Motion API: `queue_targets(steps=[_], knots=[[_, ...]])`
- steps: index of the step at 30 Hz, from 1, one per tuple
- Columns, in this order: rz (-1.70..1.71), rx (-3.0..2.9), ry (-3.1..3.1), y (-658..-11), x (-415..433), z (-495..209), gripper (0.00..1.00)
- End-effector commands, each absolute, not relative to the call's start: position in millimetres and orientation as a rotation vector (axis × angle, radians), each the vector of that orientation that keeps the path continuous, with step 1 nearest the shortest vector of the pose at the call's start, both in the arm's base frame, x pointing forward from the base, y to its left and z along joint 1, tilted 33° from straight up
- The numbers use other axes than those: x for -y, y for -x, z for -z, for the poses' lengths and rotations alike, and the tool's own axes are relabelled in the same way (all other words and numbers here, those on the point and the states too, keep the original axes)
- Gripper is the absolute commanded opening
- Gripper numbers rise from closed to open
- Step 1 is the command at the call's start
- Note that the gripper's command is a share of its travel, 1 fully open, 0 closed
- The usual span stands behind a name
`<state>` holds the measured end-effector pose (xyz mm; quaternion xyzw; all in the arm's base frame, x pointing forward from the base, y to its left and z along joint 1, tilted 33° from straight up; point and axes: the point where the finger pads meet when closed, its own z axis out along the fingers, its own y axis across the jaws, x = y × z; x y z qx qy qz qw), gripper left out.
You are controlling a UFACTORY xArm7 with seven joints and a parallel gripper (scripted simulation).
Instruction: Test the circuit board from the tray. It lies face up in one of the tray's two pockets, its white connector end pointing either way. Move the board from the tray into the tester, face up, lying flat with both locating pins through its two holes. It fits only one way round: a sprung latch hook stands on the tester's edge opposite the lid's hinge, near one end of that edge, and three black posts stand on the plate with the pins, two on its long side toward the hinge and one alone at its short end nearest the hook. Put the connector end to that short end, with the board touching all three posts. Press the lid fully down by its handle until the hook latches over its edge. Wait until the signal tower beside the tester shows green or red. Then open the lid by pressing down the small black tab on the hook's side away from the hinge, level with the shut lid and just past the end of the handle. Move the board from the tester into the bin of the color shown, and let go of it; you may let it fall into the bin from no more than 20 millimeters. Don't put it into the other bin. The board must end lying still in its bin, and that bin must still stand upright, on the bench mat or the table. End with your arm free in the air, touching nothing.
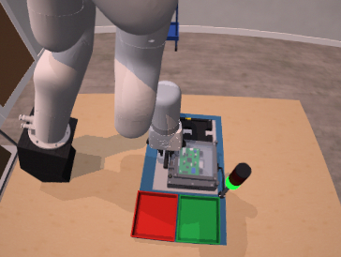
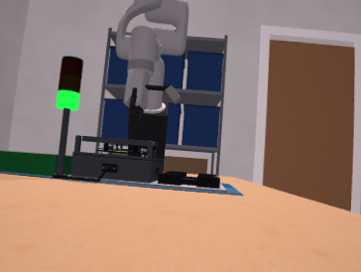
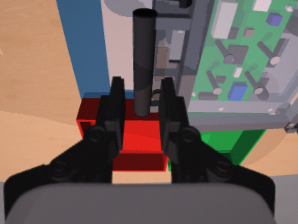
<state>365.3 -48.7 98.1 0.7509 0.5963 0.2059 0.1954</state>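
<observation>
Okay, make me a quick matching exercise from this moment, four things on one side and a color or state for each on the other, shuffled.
Things:
1. signal tower
2. circuit board
3. left-hand bin in the top view
4. gripper

States:
A. red, nothing in it
B. lit green
C. fingers partly apart, gripping nothing, with the lid handle between them
D. lying in the tester under the lid

Pairs: 1-B, 2-D, 3-A, 4-C

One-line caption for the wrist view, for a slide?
End effector partly closed and empty, fingers either side of the lid handle; circuit board under the lid, bins below.
</observation>
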Motion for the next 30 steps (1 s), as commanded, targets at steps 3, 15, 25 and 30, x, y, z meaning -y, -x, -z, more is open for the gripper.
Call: queue_targets(steps=[3,15,25,30], knots=[[-0.578,-1.670,-2.103,-369.4,49.2,-93.6,0.27],[-0.578,-1.670,-2.103,-374.0,49.6,-87.2,0.27],[-0.579,-1.670,-2.103,-374.5,49.7,-86.5,0.27],[-0.579,-1.670,-2.103,-377.5,49.9,-81.9,0.27]])
